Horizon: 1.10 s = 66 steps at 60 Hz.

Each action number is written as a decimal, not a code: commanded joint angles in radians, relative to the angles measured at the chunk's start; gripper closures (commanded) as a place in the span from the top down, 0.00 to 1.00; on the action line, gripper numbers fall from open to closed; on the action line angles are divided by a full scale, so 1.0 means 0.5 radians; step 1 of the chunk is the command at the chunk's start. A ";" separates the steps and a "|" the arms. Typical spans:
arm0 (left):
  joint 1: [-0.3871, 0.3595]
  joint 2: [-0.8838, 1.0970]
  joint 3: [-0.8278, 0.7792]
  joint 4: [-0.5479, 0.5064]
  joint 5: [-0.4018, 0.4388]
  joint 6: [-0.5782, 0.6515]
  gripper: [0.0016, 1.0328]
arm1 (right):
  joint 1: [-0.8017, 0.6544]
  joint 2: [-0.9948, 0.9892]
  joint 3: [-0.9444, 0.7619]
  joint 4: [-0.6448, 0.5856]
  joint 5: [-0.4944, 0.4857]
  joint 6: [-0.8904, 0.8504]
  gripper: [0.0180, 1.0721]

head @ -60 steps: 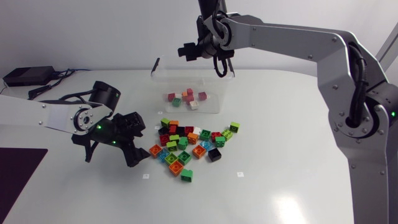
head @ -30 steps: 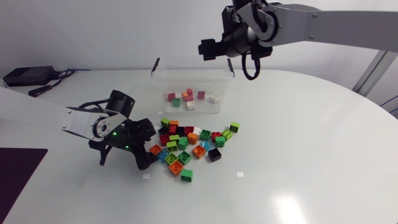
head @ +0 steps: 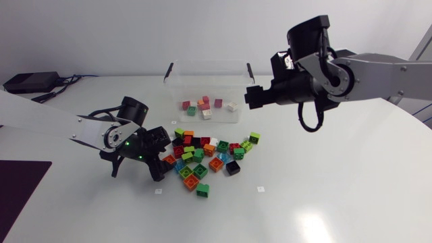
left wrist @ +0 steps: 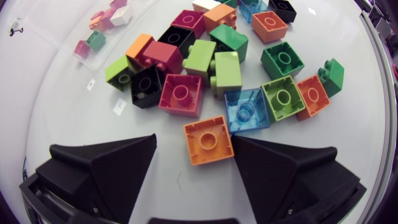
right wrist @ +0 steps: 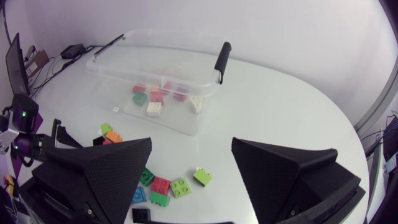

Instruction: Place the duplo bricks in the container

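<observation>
The glossy white counter [head: 324, 196] reflects the light and carries two small white tags [head: 260, 189] near the front of the loose pile of coloured duplo bricks [head: 206, 156] at its middle. A flat black box with cables [head: 30, 82] lies at the far left corner. Behind the pile stands the clear plastic container with black handles [head: 177, 84], with a few red, pink, green and white bricks [head: 204, 106] on its floor. My left gripper [left wrist: 194, 140] sits low at the pile's left edge, fingers spread, with a square orange brick [left wrist: 208, 140] lying between them, close against one finger and apart from the other. My right gripper [head: 253, 96] hangs above the counter just right of the container, fingers spread wide around nothing
</observation>
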 commanded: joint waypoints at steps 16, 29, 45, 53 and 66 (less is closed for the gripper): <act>-0.023 0.026 -0.013 0.010 0.010 -0.030 0.25 | -0.045 0.126 -0.100 -0.172 -0.004 0.083 0.88; -0.007 -0.173 -0.169 0.010 0.010 0.000 0.24 | -0.048 0.439 0.155 -0.387 0.015 0.172 0.88; 0.066 -0.412 -0.320 -0.039 0.016 0.052 0.24 | -0.091 0.786 0.437 -0.445 -0.031 -0.015 0.88; 0.100 -0.526 -0.369 -0.094 0.026 0.092 0.24 | -0.183 0.866 0.526 -0.424 -0.169 -0.352 0.88; 0.131 -0.722 -0.344 -0.214 0.035 0.117 0.24 | -0.299 1.013 0.750 -0.669 -0.375 -0.978 0.88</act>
